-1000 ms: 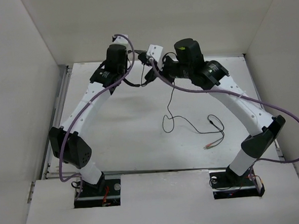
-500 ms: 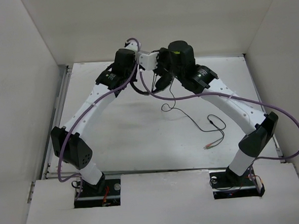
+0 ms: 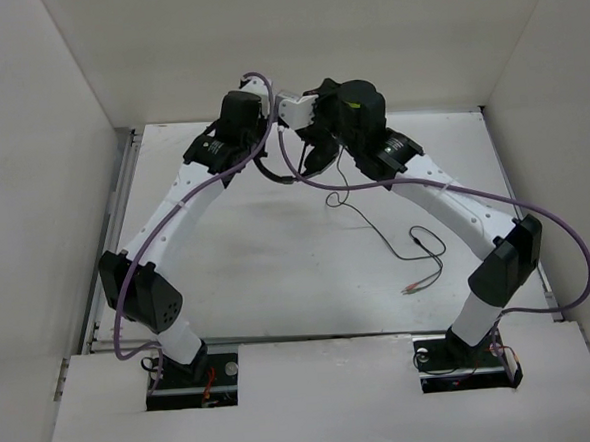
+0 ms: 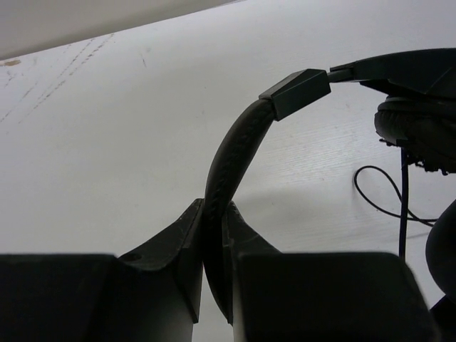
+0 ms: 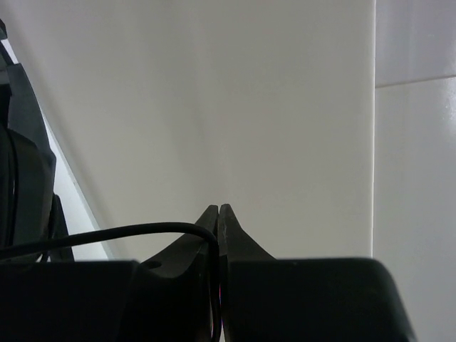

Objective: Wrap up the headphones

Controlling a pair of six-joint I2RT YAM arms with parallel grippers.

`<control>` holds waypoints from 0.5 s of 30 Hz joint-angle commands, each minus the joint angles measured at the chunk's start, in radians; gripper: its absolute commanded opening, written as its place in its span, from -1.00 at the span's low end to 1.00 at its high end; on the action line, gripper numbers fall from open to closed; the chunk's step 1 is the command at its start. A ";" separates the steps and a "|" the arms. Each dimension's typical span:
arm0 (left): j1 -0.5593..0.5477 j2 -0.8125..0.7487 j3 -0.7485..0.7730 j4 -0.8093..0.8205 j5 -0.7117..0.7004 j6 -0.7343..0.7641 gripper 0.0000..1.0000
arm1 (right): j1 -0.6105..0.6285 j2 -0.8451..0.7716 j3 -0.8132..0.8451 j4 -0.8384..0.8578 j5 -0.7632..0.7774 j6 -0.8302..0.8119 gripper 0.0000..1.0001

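Headphones (image 4: 246,132) are held between the two arms at the far end of the desk (image 3: 248,274), near 12 o'clock in the top view.

The left gripper (image 4: 214,214) is pinching the headband (image 4: 221,182). Its two fingers press on the padded black band from both sides. From there the band bends up toward 1 o'clock to a small black block. A round earcup (image 4: 420,128) sits at 3 o'clock in that view, partly cut off by the edge.

The right gripper (image 5: 217,211) is pressed together on the thin black cable (image 5: 135,231). The cable comes in from 9 o'clock in the right wrist view, curves over, and goes down between the finger tips.

In the top view the rest of the cable drops from the arms onto the desk. It runs toward 4 o'clock, makes a small loop, and ends at the plugs (image 3: 411,288), which lie flat on the desk, well apart from both grippers. Purple wires (image 3: 536,228) hang along each arm.
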 commanded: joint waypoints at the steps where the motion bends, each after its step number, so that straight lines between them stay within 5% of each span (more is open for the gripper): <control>1: 0.020 0.008 0.078 -0.075 0.002 0.003 -1.00 | -0.008 -0.052 0.011 0.150 0.055 -0.007 -0.85; 15: 0.058 0.026 0.114 -0.124 0.014 -0.029 -1.00 | 0.007 -0.058 0.037 0.145 0.052 -0.008 -0.84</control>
